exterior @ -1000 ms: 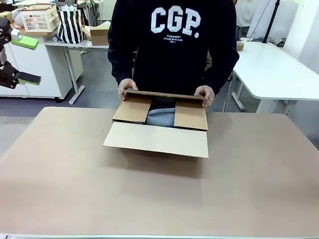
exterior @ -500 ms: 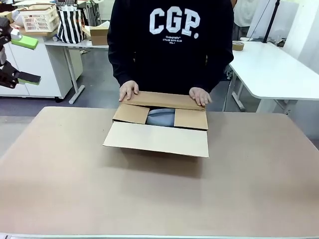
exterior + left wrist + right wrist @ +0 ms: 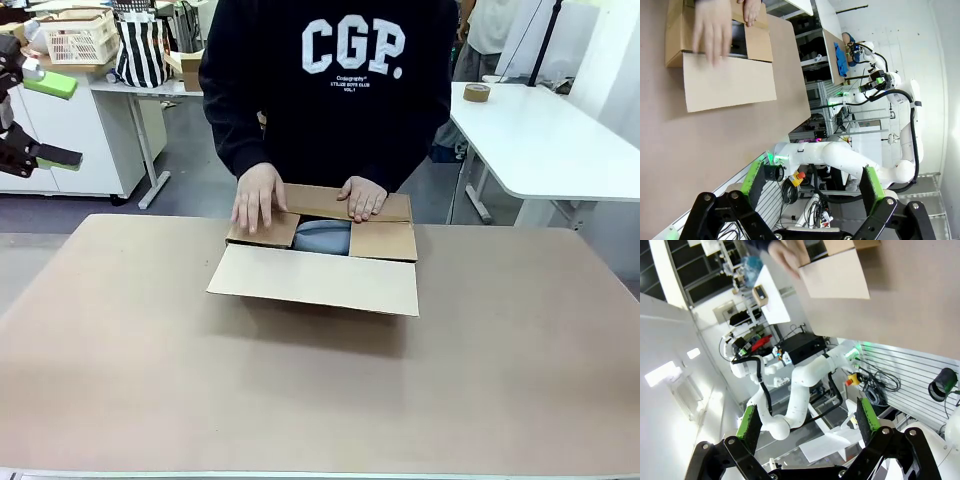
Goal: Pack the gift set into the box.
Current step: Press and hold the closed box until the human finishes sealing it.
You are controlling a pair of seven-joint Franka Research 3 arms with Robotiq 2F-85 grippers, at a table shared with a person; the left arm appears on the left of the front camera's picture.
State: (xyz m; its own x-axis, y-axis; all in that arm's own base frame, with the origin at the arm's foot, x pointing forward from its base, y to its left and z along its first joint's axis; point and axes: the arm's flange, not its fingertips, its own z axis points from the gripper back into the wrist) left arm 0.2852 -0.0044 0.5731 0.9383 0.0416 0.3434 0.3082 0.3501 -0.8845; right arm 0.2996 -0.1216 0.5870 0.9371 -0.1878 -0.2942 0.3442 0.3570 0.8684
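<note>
The large, shallow brown corrugated cardboard box sits at the far middle of the matte tan table, right in front of the person. One hand flattens a side flap and the other hand the far flap, I'd guess to close them over the soft grey-blue bundle inside. The left gripper and right gripper hang well clear, green-padded jaws spread wide and holding nothing.
</note>
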